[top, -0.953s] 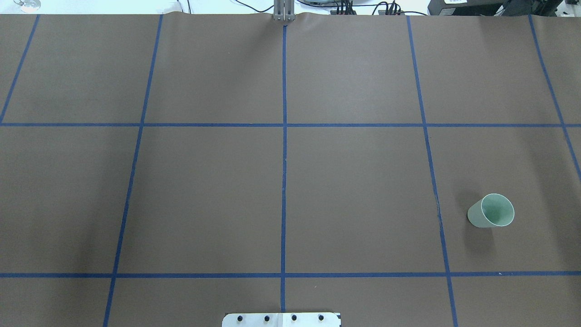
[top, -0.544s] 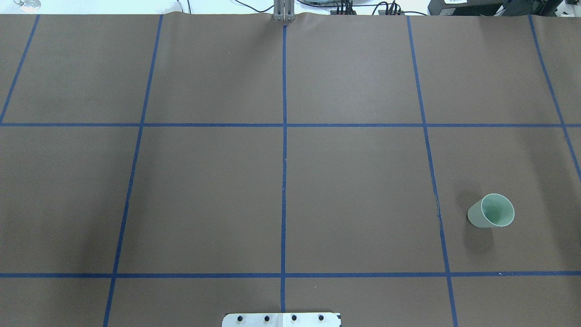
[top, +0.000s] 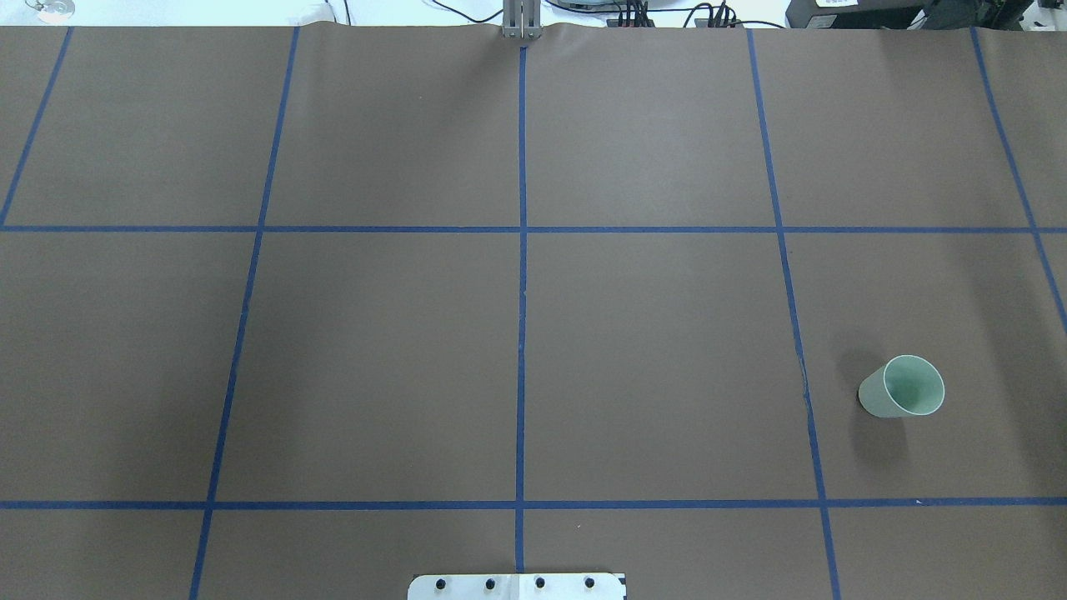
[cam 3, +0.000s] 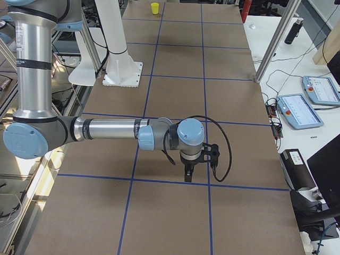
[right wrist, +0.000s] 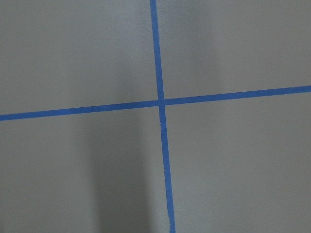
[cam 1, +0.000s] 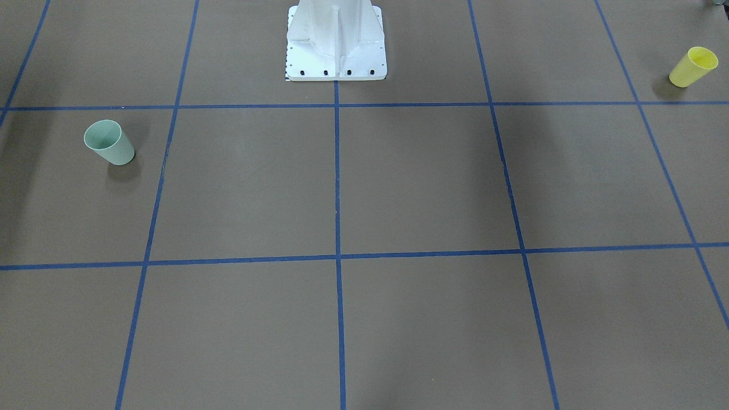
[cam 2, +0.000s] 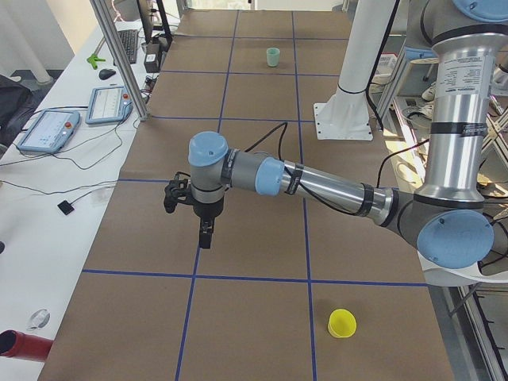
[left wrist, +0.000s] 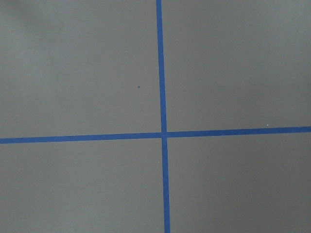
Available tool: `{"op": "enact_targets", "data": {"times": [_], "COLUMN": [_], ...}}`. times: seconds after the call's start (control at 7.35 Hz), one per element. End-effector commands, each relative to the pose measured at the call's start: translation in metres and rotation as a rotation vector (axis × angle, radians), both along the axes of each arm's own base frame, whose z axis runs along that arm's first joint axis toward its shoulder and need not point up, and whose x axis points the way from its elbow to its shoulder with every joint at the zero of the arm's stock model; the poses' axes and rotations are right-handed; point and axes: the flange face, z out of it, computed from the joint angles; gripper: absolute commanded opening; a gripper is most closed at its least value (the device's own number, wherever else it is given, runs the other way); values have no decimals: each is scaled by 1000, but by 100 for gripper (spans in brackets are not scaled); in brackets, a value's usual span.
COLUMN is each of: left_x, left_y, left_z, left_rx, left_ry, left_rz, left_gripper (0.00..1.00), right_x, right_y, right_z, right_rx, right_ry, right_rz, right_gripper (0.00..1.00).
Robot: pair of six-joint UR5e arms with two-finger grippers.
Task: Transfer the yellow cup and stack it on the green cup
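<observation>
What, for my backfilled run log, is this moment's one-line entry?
yellow cup: upright, untouched | green cup: upright, apart | left gripper, right gripper: no cup, aperture unclear

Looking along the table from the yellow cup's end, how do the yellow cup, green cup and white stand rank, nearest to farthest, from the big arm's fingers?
From the left gripper:
1. yellow cup, near end, on the robot's side.
2. white stand, mid-table, on the robot's side.
3. green cup, far end.

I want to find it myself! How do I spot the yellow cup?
Find the brown table crossed by blue tape lines. At its end on the robot's left stands the small bright yellow plastic cup. The only other one is a pale green plastic cup.
</observation>
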Motion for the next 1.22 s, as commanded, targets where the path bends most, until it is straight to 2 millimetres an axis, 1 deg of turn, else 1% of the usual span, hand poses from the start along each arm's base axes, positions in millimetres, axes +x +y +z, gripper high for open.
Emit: {"op": "enact_targets", "data": {"times": [0.0, 0.14, 0.27, 0.41, 0.54, 0.68, 0.82, 0.95, 1.09], "left_x": [6, 5, 8, 26, 42, 62, 85, 121, 145], "left_y": [42, 61, 82, 96, 101, 102, 104, 111, 121], "left_z": [-60, -72, -74, -69, -64, -57, -50, -43, -36], "left_rx": [-40, -75, -153, -169, -215, -264, -327, -364, -420], "left_ry": [-76, -65, -51, -118, -169, -238, -320, -420, -469], "left_rz": [-39, -127, -237, -228, -290, -358, -461, -567, -652], "left_gripper": [100, 100, 100, 100, 100, 100, 100, 100, 100], "right_x": [0, 0, 0, 0, -1, 0, 0, -1, -1], "right_y": [2, 4, 7, 8, 11, 12, 15, 20, 27], "right_z": [-3, -3, -3, -1, 1, 1, 3, 0, 1], "right_rx": [6, 5, 5, 2, -4, -4, -9, -4, -7], "right_ry": [3, 2, 3, 3, 1, 3, 1, 1, 3], "right_rz": [1, 1, 1, -1, -1, 1, 1, -1, 1], "right_gripper": [100, 100, 100, 100, 100, 100, 100, 100, 100]}}
